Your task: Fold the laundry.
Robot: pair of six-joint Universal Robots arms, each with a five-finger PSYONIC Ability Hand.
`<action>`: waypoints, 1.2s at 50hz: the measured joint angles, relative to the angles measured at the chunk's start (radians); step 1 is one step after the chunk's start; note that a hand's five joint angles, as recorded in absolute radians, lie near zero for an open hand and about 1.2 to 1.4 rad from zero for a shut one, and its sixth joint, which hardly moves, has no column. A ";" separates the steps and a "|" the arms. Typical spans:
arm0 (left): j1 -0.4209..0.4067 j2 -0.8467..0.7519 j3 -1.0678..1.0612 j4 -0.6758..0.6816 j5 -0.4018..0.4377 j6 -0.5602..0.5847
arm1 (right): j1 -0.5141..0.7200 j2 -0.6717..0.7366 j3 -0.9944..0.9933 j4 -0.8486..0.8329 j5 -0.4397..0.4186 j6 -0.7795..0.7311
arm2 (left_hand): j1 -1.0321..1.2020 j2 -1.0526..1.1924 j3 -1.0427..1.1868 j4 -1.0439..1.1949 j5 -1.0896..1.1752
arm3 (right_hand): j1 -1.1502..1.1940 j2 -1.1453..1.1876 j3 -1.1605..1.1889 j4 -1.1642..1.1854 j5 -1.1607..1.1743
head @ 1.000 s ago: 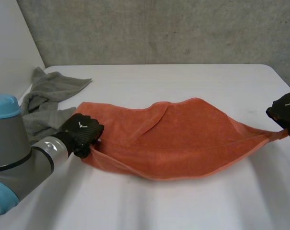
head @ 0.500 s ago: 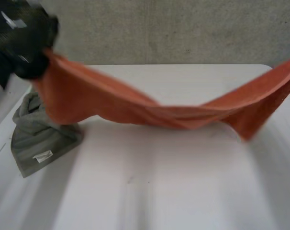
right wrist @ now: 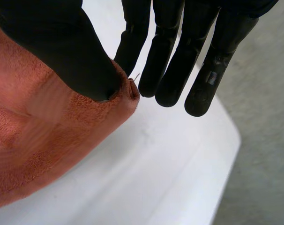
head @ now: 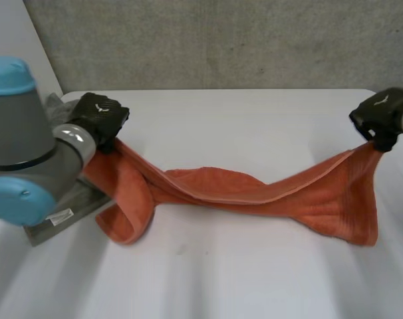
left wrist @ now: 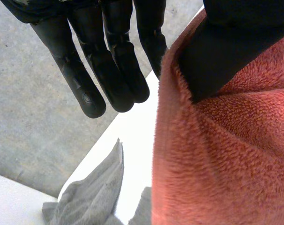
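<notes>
An orange towel (head: 221, 189) hangs stretched between my two hands, and its sagging middle rests on the white table (head: 255, 272). My left hand (head: 98, 118) is raised at the back left and shut on the towel's left end. In the left wrist view the thumb (left wrist: 226, 47) presses the orange towel (left wrist: 217, 164) beside the straight fingers (left wrist: 109, 70). My right hand (head: 381, 114) is raised at the back right. In the right wrist view its thumb (right wrist: 62, 47) pinches the towel's corner (right wrist: 125, 93) against a finger.
A grey towel (head: 62, 216) with a white label lies bunched on the table's left side, partly under my left arm (head: 28, 153) and the orange towel's hanging left end. The grey towel (left wrist: 95, 197) also lies below the left hand. A concrete wall (head: 221, 40) stands behind the table.
The orange towel lay flat a second ago with my hands at its ends. Both hands lifted it high, then came down farther back, so its middle now sags onto the table.
</notes>
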 measured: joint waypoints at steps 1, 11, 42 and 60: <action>0.000 -0.029 0.020 0.027 0.000 0.005 | 0.003 0.031 -0.021 -0.003 0.006 0.019 | 0.000 0.000 0.000 0.000 0.000 | 0.000 0.000 0.000 0.000 0.000; 0.002 -0.132 0.157 0.437 -0.010 0.079 | 0.018 0.214 -0.323 -0.209 0.017 0.256 | 0.000 0.000 0.001 0.000 0.000 | 0.000 0.000 0.000 0.000 0.000; 0.057 -0.022 -0.189 0.676 0.049 -0.212 | 0.048 0.045 0.064 -0.689 0.028 0.313 | 0.000 0.002 0.003 0.001 0.000 | 0.000 0.000 0.000 0.000 0.000; -0.017 -0.004 -0.394 0.246 0.004 -0.080 | -0.049 0.022 0.455 -0.376 -0.032 -0.034 | 0.000 0.002 0.003 0.001 0.000 | 0.000 0.000 0.000 0.000 0.000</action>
